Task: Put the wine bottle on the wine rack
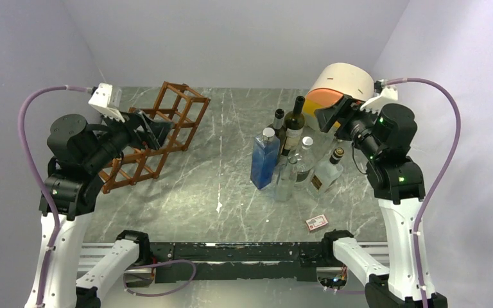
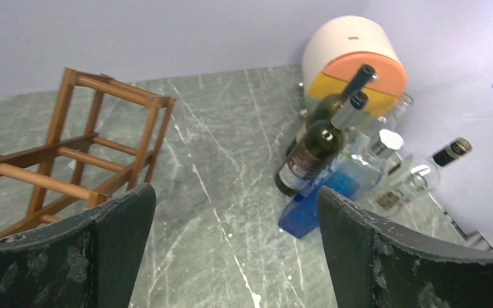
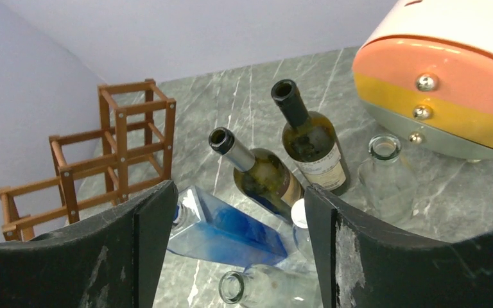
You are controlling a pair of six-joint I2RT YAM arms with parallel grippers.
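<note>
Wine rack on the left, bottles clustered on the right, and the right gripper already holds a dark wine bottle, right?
No: the right gripper is open and empty, per the right wrist view. The wine rack and bottles are as stated.

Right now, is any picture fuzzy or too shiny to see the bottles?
Top external view: even light, sharp, only faint shadows by the bottles. Left wrist view: a bit soft and tilted, so the bottles lean; dark fingers fill the bottom corners. Right wrist view: clear, small glints on the metal studs of the round container.
</note>
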